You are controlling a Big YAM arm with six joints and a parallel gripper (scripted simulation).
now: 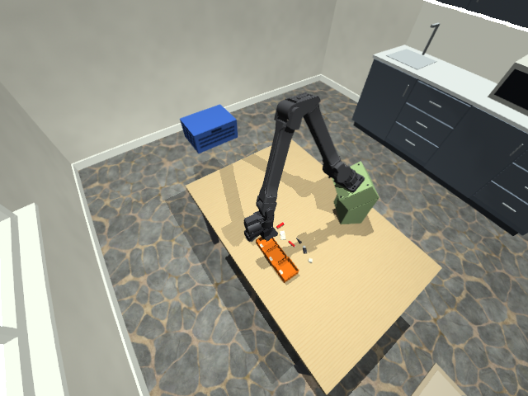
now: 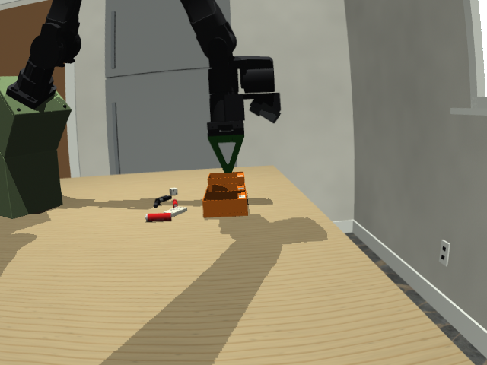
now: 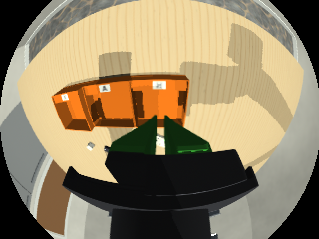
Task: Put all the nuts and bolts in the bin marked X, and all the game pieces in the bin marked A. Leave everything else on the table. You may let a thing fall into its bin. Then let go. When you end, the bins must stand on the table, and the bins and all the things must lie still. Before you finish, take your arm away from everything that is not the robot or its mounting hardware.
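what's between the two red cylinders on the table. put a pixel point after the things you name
A flat white tile (image 1: 282, 234) (image 2: 176, 211) (image 3: 160, 141) lies between the larger-looking red cylinder (image 1: 280, 224) (image 2: 158, 217) and the other red cylinder (image 1: 291, 243) (image 2: 175, 203); the top view shows this best.

From my outside view, I see the row of bins on the tabletop. Left of the row lie two tubes, a flat block and a cube.
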